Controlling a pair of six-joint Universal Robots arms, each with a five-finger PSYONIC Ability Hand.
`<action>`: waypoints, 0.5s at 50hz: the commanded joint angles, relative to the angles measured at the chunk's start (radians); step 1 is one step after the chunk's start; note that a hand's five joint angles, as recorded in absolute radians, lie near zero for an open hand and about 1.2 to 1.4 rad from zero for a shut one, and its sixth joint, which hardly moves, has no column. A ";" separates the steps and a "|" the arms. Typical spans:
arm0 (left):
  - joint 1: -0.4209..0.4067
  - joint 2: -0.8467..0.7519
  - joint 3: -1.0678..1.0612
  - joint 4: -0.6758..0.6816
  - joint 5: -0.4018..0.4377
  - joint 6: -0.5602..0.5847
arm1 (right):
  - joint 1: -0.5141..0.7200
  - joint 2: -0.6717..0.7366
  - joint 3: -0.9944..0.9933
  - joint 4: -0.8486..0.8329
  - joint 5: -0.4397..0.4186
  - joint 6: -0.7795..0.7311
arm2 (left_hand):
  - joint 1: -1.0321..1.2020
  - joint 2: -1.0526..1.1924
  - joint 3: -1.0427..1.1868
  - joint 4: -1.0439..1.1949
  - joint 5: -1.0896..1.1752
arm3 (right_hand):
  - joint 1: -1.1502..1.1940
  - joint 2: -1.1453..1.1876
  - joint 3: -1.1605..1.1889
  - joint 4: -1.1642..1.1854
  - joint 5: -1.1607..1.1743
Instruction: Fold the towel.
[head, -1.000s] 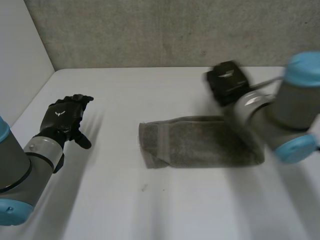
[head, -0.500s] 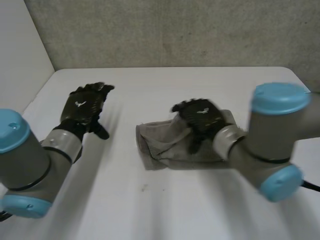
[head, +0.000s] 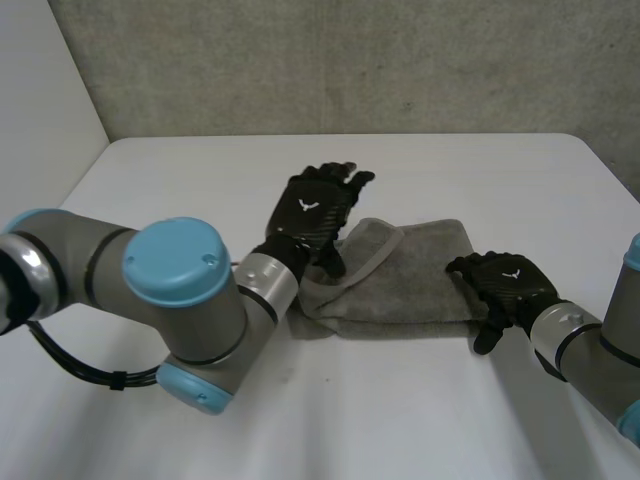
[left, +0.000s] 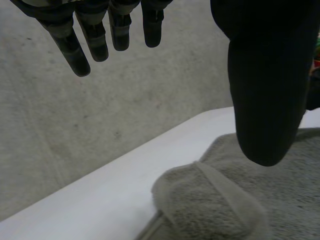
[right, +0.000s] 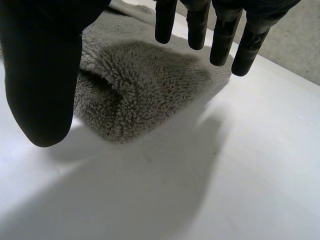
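Under the straight fingers (left: 92, 42) of the left hand (head: 316, 210) there is nothing held. Its own wrist view shows them spread wide of the thumb, with an empty gap between, above the grey towel (left: 225, 200). That view also brings out a rolled, doubled-over edge with a flat hem band at the towel's end below the thumb. The head view gives this as a raised lip just beside the hand. Seen from the head view, the left hand is over the towel's left end, fingers pointing toward the grey wall (head: 350, 60); whether it touches the cloth I cannot tell.

The right hand (head: 505, 283) is at the towel's right end. Its fingers (right: 222, 42) hang loosely straight, apart from the thumb, gripping nothing. Its wrist view shows the towel's fluffy folded corner beneath the palm, with a dark gap between the layers.

The head view takes in the towel as a long folded strip across the middle of the white table (head: 400, 420). The left arm (head: 175, 265) reaches in from the near left.
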 joint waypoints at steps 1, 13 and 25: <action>-0.019 -0.084 0.061 -0.025 0.000 0.002 | 0.008 0.000 0.008 -0.019 0.007 0.008 | 0.031 0.034 0.036 0.036 0.014 | -0.019 -0.041 -0.025 -0.047 -0.056; -0.018 -0.236 0.217 -0.096 -0.008 0.009 | 0.010 0.012 0.028 -0.085 0.011 0.007 | 0.037 0.040 0.042 0.042 0.019 | 0.272 0.249 0.265 0.243 0.234; 0.010 -0.320 0.357 -0.097 -0.153 0.011 | 0.008 0.040 0.027 -0.110 0.020 -0.004 | 0.090 0.093 0.095 0.094 0.072 | 0.759 0.736 0.752 0.730 0.721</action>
